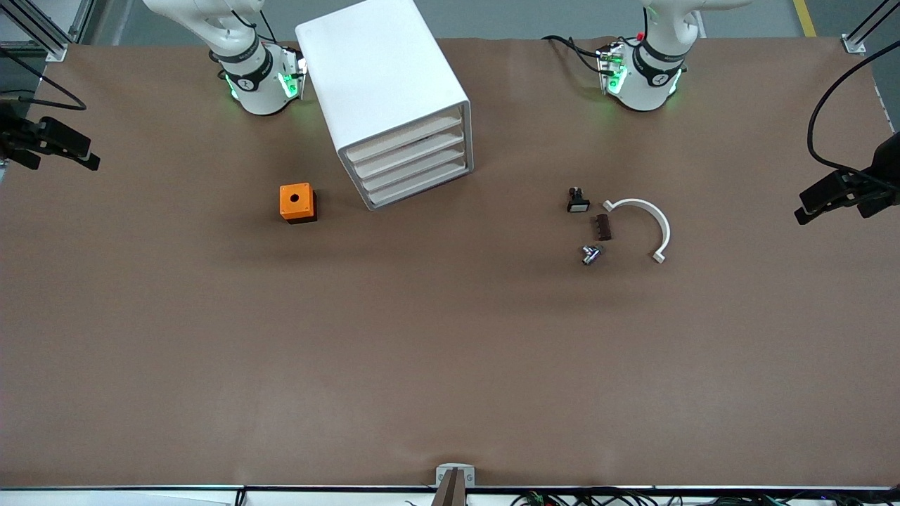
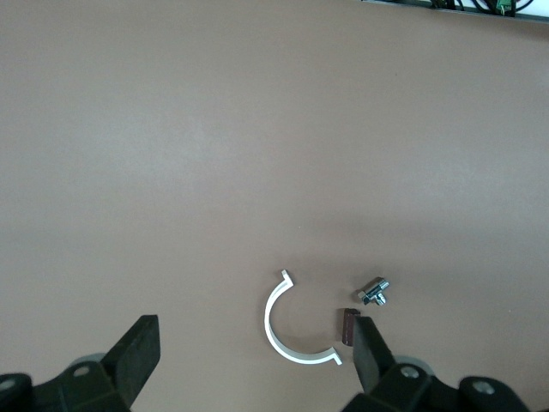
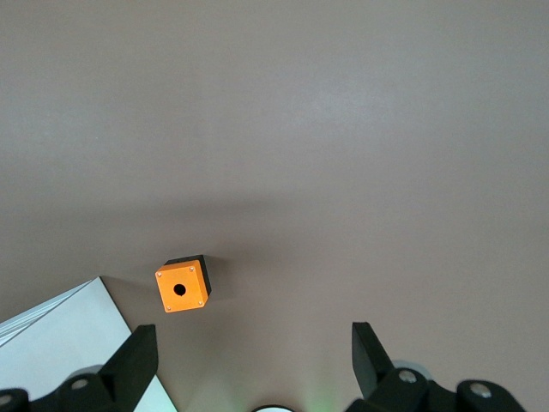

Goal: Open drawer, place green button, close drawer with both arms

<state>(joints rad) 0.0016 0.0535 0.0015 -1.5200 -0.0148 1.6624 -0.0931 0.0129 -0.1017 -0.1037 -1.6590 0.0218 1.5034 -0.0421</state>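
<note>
The white four-drawer cabinet [image 1: 383,77] stands between the two arm bases, its front turned toward the camera. The drawer [image 1: 415,171], third from the top, is shut like the others. The button [image 1: 590,254] [image 2: 374,292], tiny, with a shiny collar and a greenish tip, lies on its side at the left arm's end. My left gripper [image 2: 253,356] hangs open and empty high above it and the white half ring [image 2: 287,330]. My right gripper [image 3: 253,360] is open and empty too, high over the table by the orange box [image 3: 181,287] and a cabinet corner [image 3: 51,352].
An orange box with a hole [image 1: 297,202] sits beside the cabinet at the right arm's end. Beside the button lie a black button with a white cap [image 1: 578,202], a small brown block [image 1: 602,227] and a white half ring [image 1: 650,225].
</note>
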